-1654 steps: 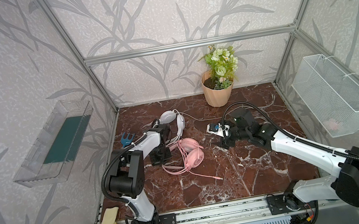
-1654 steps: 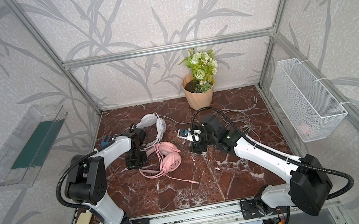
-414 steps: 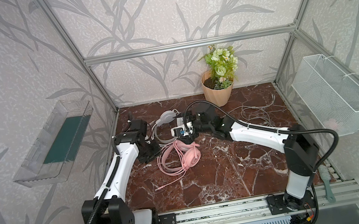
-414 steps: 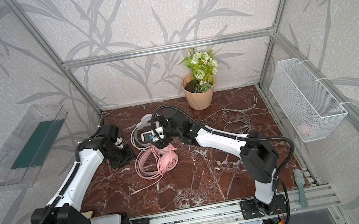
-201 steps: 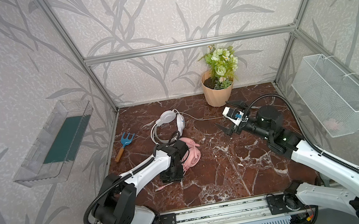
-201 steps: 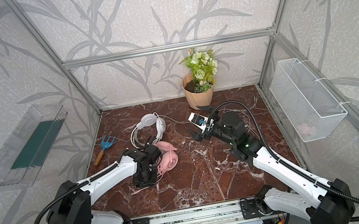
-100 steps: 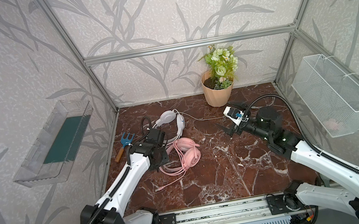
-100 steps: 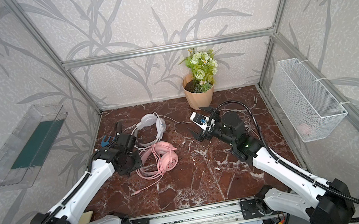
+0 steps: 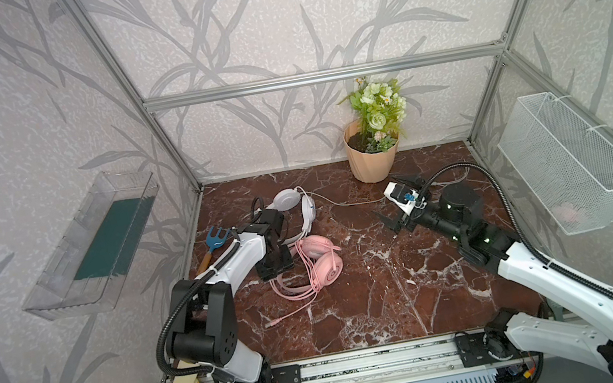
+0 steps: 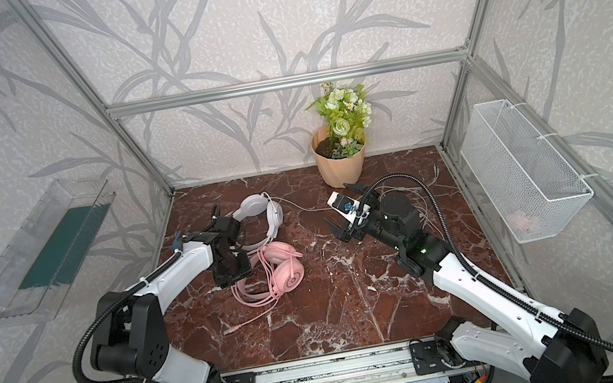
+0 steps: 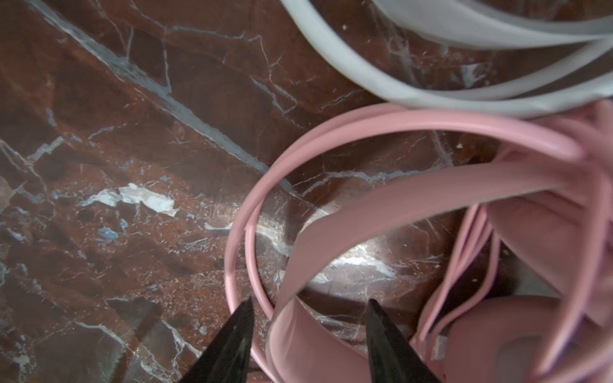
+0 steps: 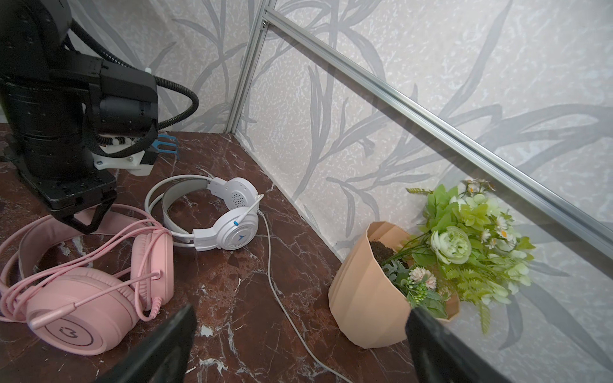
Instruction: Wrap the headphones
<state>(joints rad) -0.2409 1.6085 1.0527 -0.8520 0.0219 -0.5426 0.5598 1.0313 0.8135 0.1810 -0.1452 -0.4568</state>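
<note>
Your left gripper (image 9: 277,267) is down at the marble table (image 9: 377,294), left of centre in both top views, at the headband end of the pink headset (image 9: 326,267). In the left wrist view its jaws stand partway apart astride the pink headband (image 11: 381,209). One finger (image 11: 229,345) lies against the thin outer bands, and bare marble shows between the wide band and the other finger, so nothing is clamped. The pink cable (image 9: 296,293) lies in loose loops below the earcups, with its plug end trailing toward the lower left. The white headset (image 9: 289,199) lies just above the pink one in both top views, and their bands overlap at the upper right of the left wrist view. The white cable (image 9: 340,201) runs off to the right, below the flower pot (image 9: 371,160). Your right gripper (image 9: 385,196) hangs right of centre, above the table, with its jaws spread fully and empty.
</note>
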